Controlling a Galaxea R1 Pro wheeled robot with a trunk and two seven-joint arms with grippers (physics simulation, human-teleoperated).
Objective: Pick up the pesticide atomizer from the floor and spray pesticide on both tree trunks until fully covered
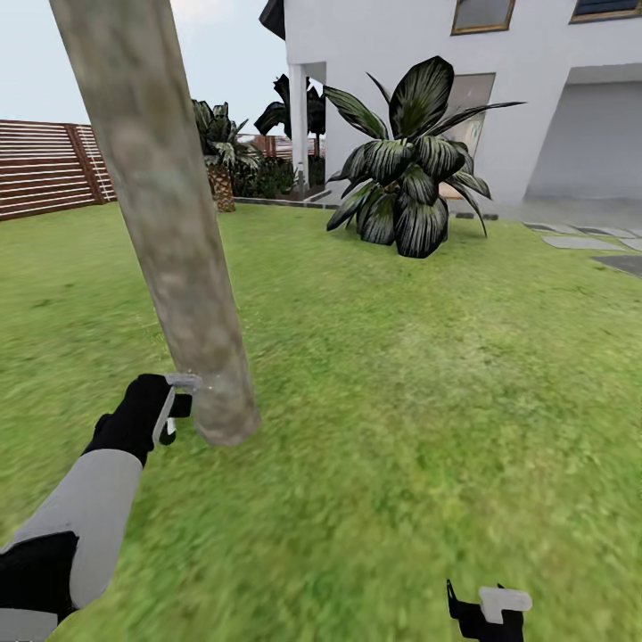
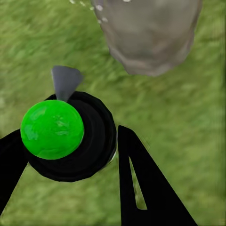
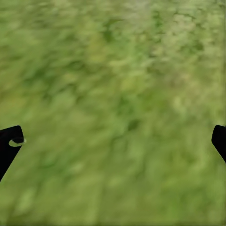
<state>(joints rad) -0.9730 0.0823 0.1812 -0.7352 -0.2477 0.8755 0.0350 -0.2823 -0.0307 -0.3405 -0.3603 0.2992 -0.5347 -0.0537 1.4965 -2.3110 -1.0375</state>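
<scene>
The left gripper [image 1: 169, 412] is reaching out low over the lawn [image 1: 428, 374], holding the pesticide atomizer [image 1: 175, 401] a short way from the base of the tree trunk [image 1: 169, 250]. In the head view the bottle's pale trigger head is pointing at the bark, its tip a short gap away from the trunk just above where it is meeting the grass, and a few tiny pale specks are showing at the nozzle.

In the left wrist view the atomizer [image 2: 70, 136] is sitting between the two black fingers [image 2: 146, 188] — its dark round body with a bright green cap is lying closer to one finger than the other, and the grey nozzle is pointing toward the mottled trunk [image 2: 148, 35] just ahead. The fingers are closing around the body, gripping it on both sides, though a sliver of grass is showing beside the nearer finger.

The right gripper [image 1: 489, 611] is hanging low at the bottom edge of the head view, well apart from the tree. In the right wrist view its fingers [image 3: 9, 146] are standing wide apart at the two edges, with nothing but blurred grass between them — they are holding nothing.

Beyond the trunk, a broad striped-leaf plant [image 1: 406, 169] is standing before the white house [image 1: 535, 89], a slatted wooden fence [image 1: 45, 165] is running along the left, and stepping stones [image 1: 580, 241] are lying at the right.
</scene>
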